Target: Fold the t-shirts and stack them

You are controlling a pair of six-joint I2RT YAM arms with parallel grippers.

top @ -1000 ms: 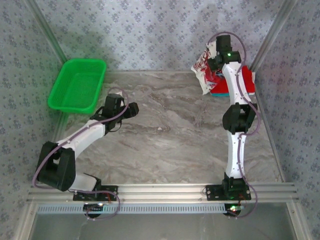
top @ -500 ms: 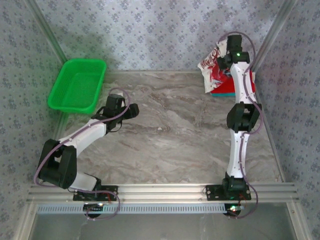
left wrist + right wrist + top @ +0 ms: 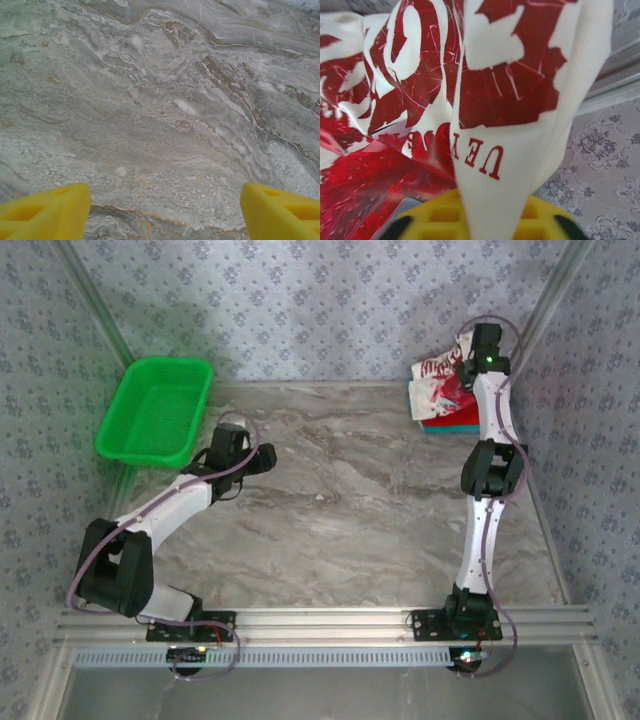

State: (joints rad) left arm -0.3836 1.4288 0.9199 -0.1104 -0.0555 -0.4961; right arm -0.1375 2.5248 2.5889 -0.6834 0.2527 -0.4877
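**First:** Presumably the white t-shirt (image 3: 436,380) is to be laid on the folded ones. How is it held?

**Second:** It is pinched in the right gripper (image 3: 485,220), whose yellow jaws are closed on a fold of the cloth. The printed front is hung at the far right corner of the table (image 3: 350,500), over the folded red shirt (image 3: 462,416) and the teal shirt (image 3: 443,428) under it. Whether the cloth is already touching them cannot be told.

**First:** What should be minded in the lowering?

**Second:** The cloth is best brought down slowly, so that the hanging end is laid first and the rest is drawn flat. Its edges should be lined up with the red shirt before the grip is let go. A bunched heap is likely if release is made too high, as the shirt looks crumpled.

**First:** Is the left gripper (image 3: 165,200) needed?

**Second:** It is held wide open over bare table beside the green basket (image 3: 165,362), with nothing in it. It could be brought across for smoothing.
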